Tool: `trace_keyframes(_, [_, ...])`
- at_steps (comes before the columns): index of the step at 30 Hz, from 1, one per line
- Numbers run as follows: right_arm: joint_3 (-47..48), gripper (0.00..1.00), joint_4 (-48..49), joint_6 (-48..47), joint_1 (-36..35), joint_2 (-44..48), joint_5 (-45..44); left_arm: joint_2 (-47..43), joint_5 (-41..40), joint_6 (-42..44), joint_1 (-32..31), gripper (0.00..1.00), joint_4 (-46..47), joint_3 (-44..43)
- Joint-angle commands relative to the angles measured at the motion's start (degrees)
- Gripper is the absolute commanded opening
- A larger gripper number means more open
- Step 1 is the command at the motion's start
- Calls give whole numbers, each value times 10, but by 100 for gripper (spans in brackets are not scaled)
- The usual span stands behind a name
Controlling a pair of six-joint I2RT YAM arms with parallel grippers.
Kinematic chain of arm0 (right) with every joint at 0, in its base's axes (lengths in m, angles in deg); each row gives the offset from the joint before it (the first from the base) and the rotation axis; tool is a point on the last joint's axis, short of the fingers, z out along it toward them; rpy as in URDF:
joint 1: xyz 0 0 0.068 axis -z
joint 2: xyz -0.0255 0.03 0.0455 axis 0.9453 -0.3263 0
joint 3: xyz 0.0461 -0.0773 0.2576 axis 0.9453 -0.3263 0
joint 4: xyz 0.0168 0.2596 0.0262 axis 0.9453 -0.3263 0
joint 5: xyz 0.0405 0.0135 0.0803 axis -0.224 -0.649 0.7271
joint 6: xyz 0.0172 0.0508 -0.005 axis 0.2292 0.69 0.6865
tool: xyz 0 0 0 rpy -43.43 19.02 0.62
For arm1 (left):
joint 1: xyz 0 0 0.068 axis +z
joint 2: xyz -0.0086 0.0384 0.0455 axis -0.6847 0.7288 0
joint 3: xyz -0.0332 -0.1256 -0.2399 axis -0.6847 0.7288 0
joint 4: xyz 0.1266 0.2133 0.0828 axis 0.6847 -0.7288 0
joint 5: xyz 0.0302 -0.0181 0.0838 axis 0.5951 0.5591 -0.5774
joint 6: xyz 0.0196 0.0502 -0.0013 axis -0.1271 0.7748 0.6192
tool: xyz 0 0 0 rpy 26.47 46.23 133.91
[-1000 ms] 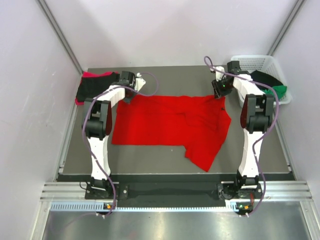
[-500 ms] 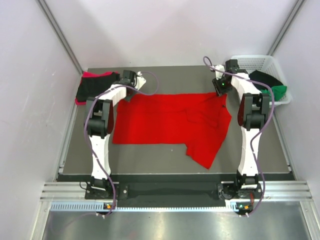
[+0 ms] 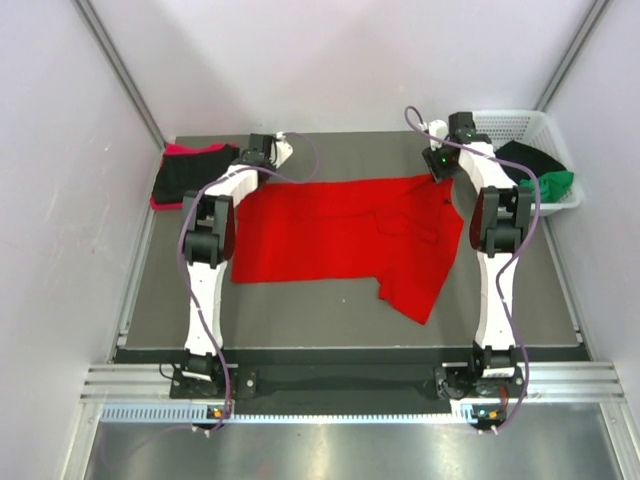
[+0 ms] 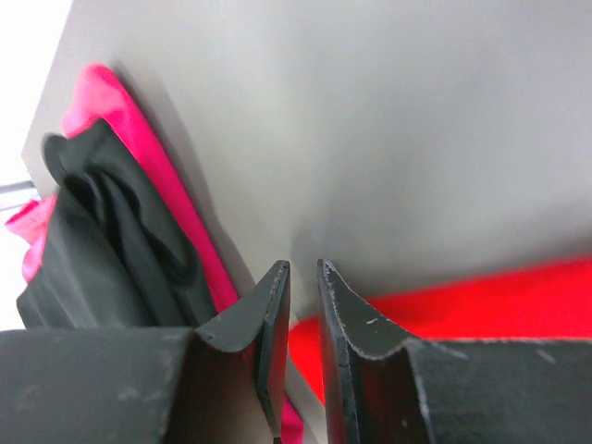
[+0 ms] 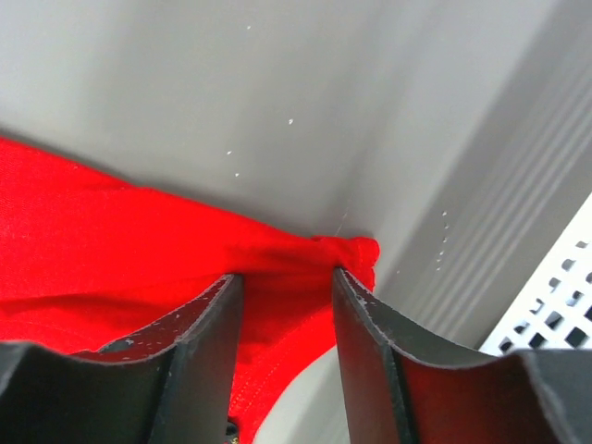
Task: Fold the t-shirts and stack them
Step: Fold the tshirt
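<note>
Bright red t-shirt [image 3: 340, 235] is spread flat over the middle of the counter [image 3: 330, 145]. Its far hem runs straight, left to right, a little short of the counter's far edge. One lobe of it hangs toward the near edge, right of centre.

Left gripper [image 3: 260, 165] sits at the shirt's far-left corner. In the left wrist view the fingers [image 4: 268, 324] are almost pressed together, with only a thin slot between them. Red cloth [image 4: 462, 305] shows in the lower part of that slot and runs off to the right, so it reads as a pinch on the shirt's edge.

Right gripper [image 3: 440, 172] is at the shirt's far-right corner, just beside the white basket [image 3: 500, 122]. In the right wrist view the jaws are held partly apart around a bunched roll of the red cloth [image 5: 111, 240]. The knotted corner of that roll sits against the right finger [image 5: 370, 333], and bare counter lies beyond the tips.

Both grippers are on the shirt's far hem, so the rest of it lies on their near side.

Far-left corner of the counter: folded black t-shirt [image 3: 190, 172] on top of a pinkish red t-shirt [image 3: 182, 149], close beside the red one.

Basket at the far-right corner holds a black garment [image 3: 530, 158] and a green t-shirt [image 3: 562, 183].
</note>
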Motion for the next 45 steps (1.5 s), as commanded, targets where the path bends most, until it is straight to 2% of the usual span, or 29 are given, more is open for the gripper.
trace_keyframes(1, [24, 45, 36, -11, -2, -12, -31, 34, 8, -2, 6, 24, 18, -13])
trace_keyframes(6, [20, 50, 32, -17, -2, 50, -3, -35, -9, -25, 3, 27, 33, -32])
trace_keyframes(9, [-1, 55, 27, -24, -1, 132, 47, -122, -17, -38, -9, 32, 29, -29])
trace_keyframes(11, [-60, 59, 35, -52, -2, 211, 83, -197, 0, -41, -17, 42, 19, -1])
trace_keyframes(13, [-146, 61, 43, -82, -2, 292, 123, -267, 16, -44, -19, 56, 9, 43])
trace_keyframes(16, [-277, 61, 26, -166, -4, 389, 189, -339, 42, -56, -23, 58, -40, 110])
trace_keyframes(21, [-487, 57, -118, -383, -47, 515, 232, -424, 81, -93, -26, 56, -87, 277])
trace_keyframes(23, [-551, 56, -144, -431, -67, 556, 234, -438, 93, -102, -25, 56, -89, 338])
trace_keyframes(27, [-730, 56, -122, -525, -98, 672, 207, -450, 110, -106, -25, 55, -83, 396])
trace_keyframes(33, [-869, 58, -119, -631, -144, 783, 187, -451, 87, -98, -25, 55, -67, 425])
trace_keyframes(38, [-903, 60, -115, -647, -191, 818, 190, -453, 71, -92, -25, 55, -57, 434])
trace_keyframes(45, [-891, 60, -88, -599, -230, 759, 196, -449, 67, -89, -25, 55, -63, 429])
